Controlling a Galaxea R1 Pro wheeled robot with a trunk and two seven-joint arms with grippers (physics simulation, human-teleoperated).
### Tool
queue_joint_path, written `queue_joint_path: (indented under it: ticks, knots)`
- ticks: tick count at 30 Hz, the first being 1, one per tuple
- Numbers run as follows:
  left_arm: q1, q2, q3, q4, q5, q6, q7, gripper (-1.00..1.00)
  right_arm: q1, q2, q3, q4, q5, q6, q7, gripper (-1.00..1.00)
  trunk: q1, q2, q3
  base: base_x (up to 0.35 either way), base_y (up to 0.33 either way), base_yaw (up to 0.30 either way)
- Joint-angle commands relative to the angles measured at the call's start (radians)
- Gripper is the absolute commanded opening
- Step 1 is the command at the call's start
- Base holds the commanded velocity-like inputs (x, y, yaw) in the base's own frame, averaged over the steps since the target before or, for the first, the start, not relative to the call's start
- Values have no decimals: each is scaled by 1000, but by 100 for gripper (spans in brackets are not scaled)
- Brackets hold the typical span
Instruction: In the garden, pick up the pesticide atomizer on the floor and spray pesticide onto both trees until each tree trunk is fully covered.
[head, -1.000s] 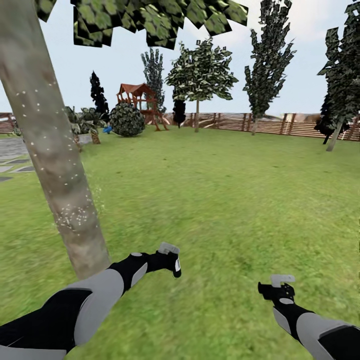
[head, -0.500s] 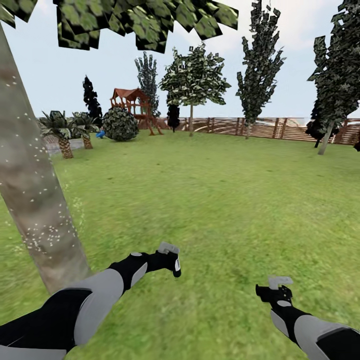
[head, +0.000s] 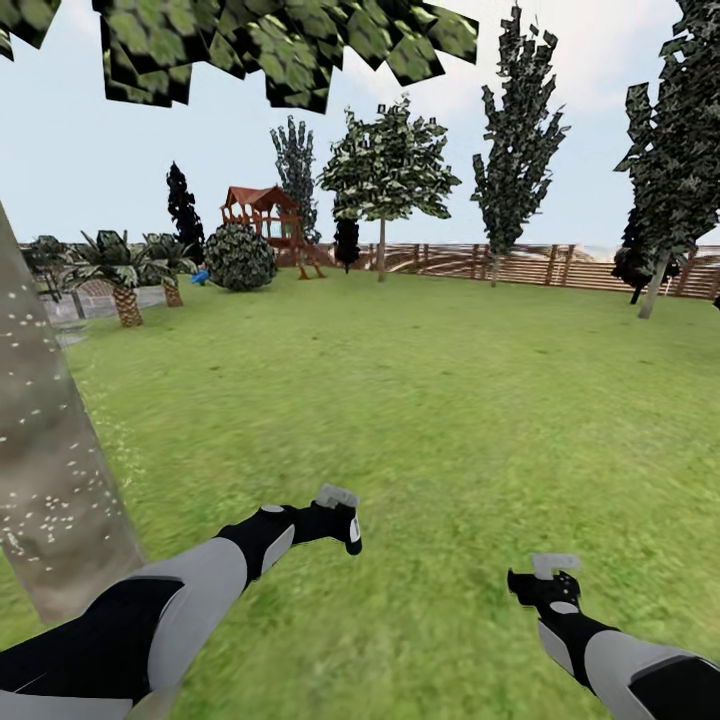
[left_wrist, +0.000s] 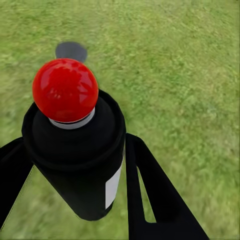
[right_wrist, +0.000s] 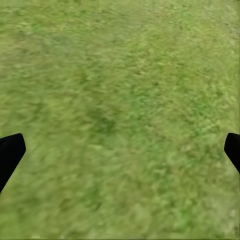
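1. The garden lawn (head: 450, 400) is the largest thing, a broad stretch of green running back to a brown slatted fence (head: 520, 262) with a wooden play tower (head: 262, 215) at the far left of it.
2. A thick grey-brown tree trunk (head: 45, 480) rises at the near left edge of the head view, leaning slightly, flecked with small white specks over its bark; blocky green leaves (head: 280, 45) hang overhead.
3. Farther off stand a leafy tree (head: 385, 165) before the fence, dark narrow conifers (head: 515, 150), a round bush (head: 240, 257) and low palm-like plants (head: 120, 265).
4. The left gripper (left_wrist: 75, 200) has its two black fingers (left_wrist: 155, 200) closed on either side of the pesticide atomizer (left_wrist: 80, 155), a black can standing crosswise to the fingers, its red round cap (left_wrist: 65, 90) pointing up over the grass (a white label patch shows on its side). In the head view this hand sits near the trunk but apart from it.
5. The right gripper (right_wrist: 120, 150) hangs spread wide over bare grass, only its two dark fingertips (right_wrist: 10, 152) showing at the edges, holding nothing.
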Motion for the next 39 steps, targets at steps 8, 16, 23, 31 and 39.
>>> queue_joint_path:
  ticks: [8, 16, 23, 31, 39]
  knots:
    - [-1, 0, 3, -1, -8, 1, -2, -100, -2, 1, 9, 3, -9, -6, 0, 100, 1, -1, 11, 350, -147, 0]
    - [-1, 0, 3, -1, -7, 1, -2, -100, -2, 6, 9, 3, -9, -6, 0, 100, 1, -1, 25, 350, -146, 0]
    - [-1, 0, 4, -3, -7, 1, -1, -100, 1, 14, 9, 3, -7, -6, 0, 100, 1, -1, 31, 350, -66, 0]
    - [-1, 1, 4, -3, -7, 1, -1, -100, 3, 14, 9, 3, -7, -6, 0, 100, 1, -1, 32, 350, 28, 0]
    - [-1, 1, 4, -3, -7, 1, -1, -100, 6, 21, 10, 4, -7, -6, 0, 100, 1, -1, 32, 350, 74, 0]
